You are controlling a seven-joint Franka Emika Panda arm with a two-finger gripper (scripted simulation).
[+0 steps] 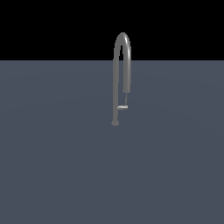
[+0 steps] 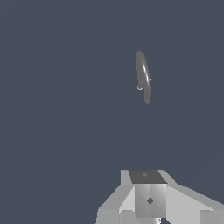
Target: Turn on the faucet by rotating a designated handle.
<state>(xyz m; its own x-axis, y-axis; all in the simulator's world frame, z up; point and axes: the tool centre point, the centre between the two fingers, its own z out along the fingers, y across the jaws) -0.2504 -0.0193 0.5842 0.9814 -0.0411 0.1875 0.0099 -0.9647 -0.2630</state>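
the faucet (image 1: 121,74) stands at upper centre of the exterior view, its handle (image 1: 122,107) a small silver stub low on the pipe, pointing toward that view's right. only part of the gripper (image 2: 148,199) shows in the wrist view, well apart from the faucet, and i cannot tell how its jaws stand. this looks like the approach step: the next move calls for reaching the stub, then pushing it round.

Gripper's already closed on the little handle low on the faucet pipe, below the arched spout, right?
No. In the wrist view the gripper is well apart from the faucet, touching nothing. The exterior view shows the handle free, low on the pipe below the arched spout.
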